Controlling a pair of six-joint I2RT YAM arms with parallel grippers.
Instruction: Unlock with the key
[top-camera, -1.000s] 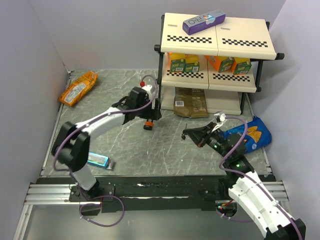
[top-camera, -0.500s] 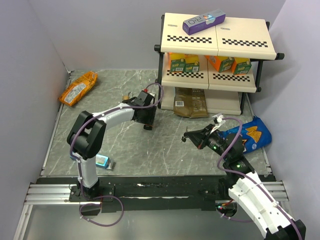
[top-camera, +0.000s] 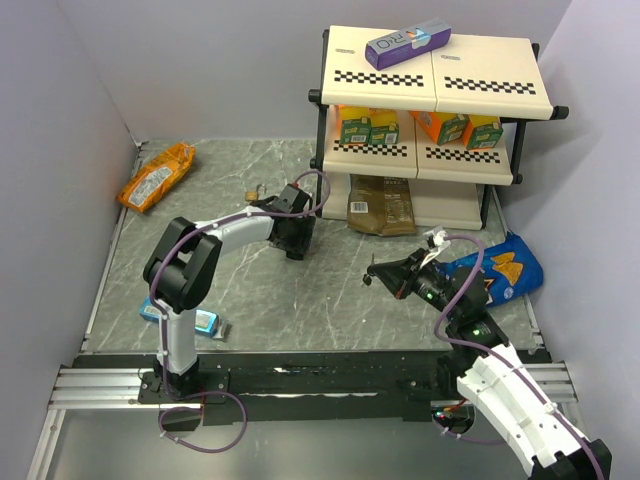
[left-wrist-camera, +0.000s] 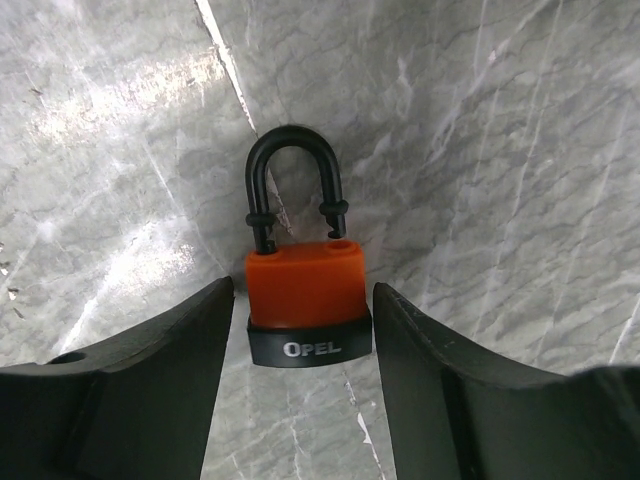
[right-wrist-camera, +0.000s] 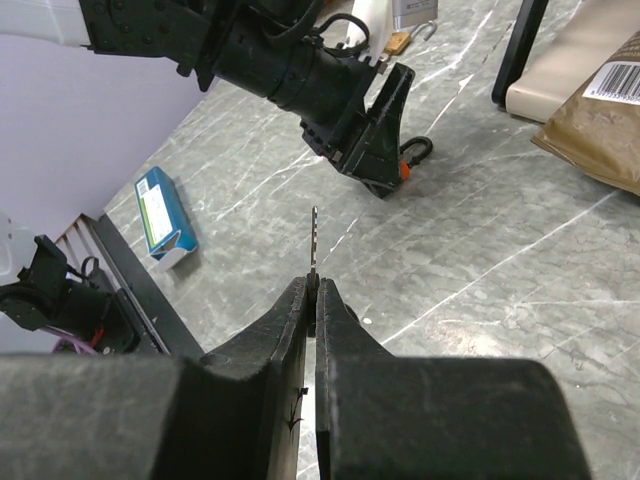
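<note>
The orange-red padlock (left-wrist-camera: 305, 290) with a black shackle lies flat on the marble table, shackle pointing away. My left gripper (left-wrist-camera: 303, 300) is open and straddles the lock body, with a small gap on each side. In the top view the left gripper (top-camera: 294, 240) is low over the padlock (top-camera: 296, 254). My right gripper (right-wrist-camera: 313, 285) is shut on the key (right-wrist-camera: 314, 240), whose thin blade sticks up from the fingertips. In the top view the right gripper (top-camera: 378, 270) hovers right of the lock.
A brass padlock (top-camera: 254, 192) lies behind the left arm. A shelf rack (top-camera: 430, 120) with cartons stands at the back right, with a brown packet (top-camera: 381, 205) under it. A blue chips bag (top-camera: 505, 265), an orange snack bag (top-camera: 157, 175) and a blue box (top-camera: 190, 320) lie on the table.
The left arm has folded in and its gripper has come down low round the padlock on the table. The right gripper with the key has barely moved.
</note>
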